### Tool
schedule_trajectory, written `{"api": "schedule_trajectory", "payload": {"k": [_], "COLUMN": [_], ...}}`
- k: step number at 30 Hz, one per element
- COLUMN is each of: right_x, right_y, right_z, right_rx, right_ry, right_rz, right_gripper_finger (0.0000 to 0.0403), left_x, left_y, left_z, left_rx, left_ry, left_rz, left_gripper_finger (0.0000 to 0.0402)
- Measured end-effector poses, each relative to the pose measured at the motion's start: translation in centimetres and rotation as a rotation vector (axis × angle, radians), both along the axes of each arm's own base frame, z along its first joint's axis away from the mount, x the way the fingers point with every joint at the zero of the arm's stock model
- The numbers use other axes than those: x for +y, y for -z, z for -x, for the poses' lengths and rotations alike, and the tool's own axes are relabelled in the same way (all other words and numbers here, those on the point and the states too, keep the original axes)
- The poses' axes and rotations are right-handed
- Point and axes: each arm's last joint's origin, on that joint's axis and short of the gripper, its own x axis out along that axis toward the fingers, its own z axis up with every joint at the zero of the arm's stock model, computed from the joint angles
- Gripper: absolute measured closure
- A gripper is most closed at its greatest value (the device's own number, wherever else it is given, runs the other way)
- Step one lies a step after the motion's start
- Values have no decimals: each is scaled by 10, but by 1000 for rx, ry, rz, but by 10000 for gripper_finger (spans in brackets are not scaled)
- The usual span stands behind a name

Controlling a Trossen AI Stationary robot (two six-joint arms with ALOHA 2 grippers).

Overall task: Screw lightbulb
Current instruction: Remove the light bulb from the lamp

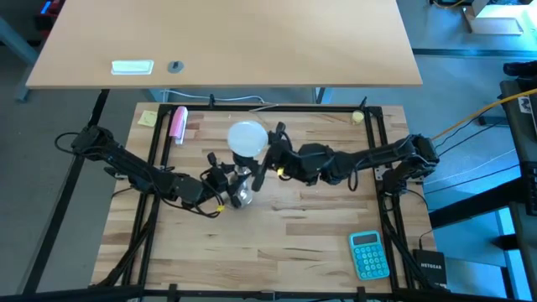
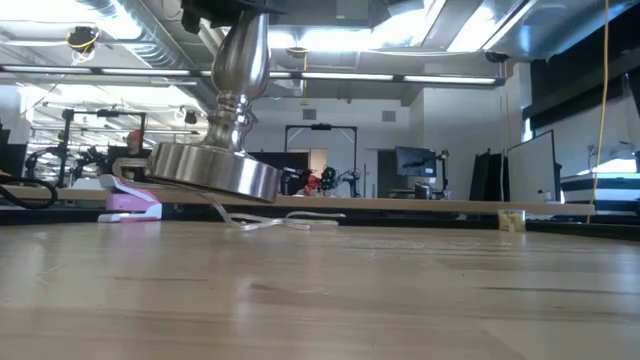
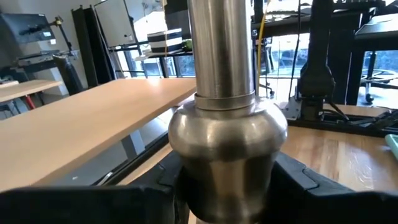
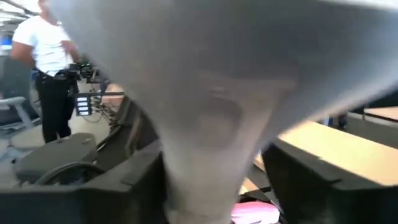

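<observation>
The white frosted lightbulb (image 1: pixel 247 138) is at the table's middle, toward the far side. It fills the right wrist view (image 4: pixel 217 81), and my right gripper (image 1: pixel 267 161) is closing on it. The silver lamp stand (image 1: pixel 242 195) lies just on the near side of the bulb. My left gripper (image 1: pixel 228 186) is shut on the stand. In the low view the stand's round foot (image 2: pixel 215 172) hangs tilted above the table. Where the bulb's screw base meets the stand's socket is hidden. My left gripper pinches the lamp stand's stem at its rounded bulge (image 3: pixel 227 143) between its two fingers, which lie across the stem. It comes level from the table's left. The stand is lifted clear of the table and tilted. My right gripper has the lightbulb's tapering neck (image 4: pixel 208 143) between its two fingers (image 4: pixel 311 180), which lie across the neck. It comes from the table's right. The bulb is clear of the table.
A blue calculator (image 1: pixel 369 254) lies near the table's front right. A pink object (image 1: pixel 178 123) and a yellow note (image 1: pixel 148 117) lie at the far left. A second, pale table (image 1: pixel 226 42) stands behind. A person (image 4: pixel 53 68) stands in the room beyond.
</observation>
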Motion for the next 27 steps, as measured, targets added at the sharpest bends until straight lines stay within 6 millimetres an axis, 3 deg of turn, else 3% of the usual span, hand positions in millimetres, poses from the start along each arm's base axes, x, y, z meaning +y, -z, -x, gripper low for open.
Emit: {"api": "schedule_trajectory", "payload": {"k": [4, 10, 18, 21, 27], "right_x": [7, 27, 39, 39, 38], "right_y": [-3, -10, -14, -14, -13], "right_z": [4, 18, 27, 27, 26], "right_rx": [12, 69, 57, 66, 72], "right_ry": [-72, -315, -862, -872, -772], "right_rz": [23, 92, 116, 101, 74], "right_gripper_finger": [257, 256, 256, 256, 256], "left_x": [-5, -22, -27, -21, -17], "left_y": [0, -3, -5, -5, -4], "left_z": [2, 5, -3, -6, -7], "left_rx": [20, 36, -36, -41, -33], "left_ry": [21, 219, 834, 908, 874], "left_rz": [-31, -108, 4, 45, 53], "left_gripper_finger": [272, 272, 272, 272, 272]}}
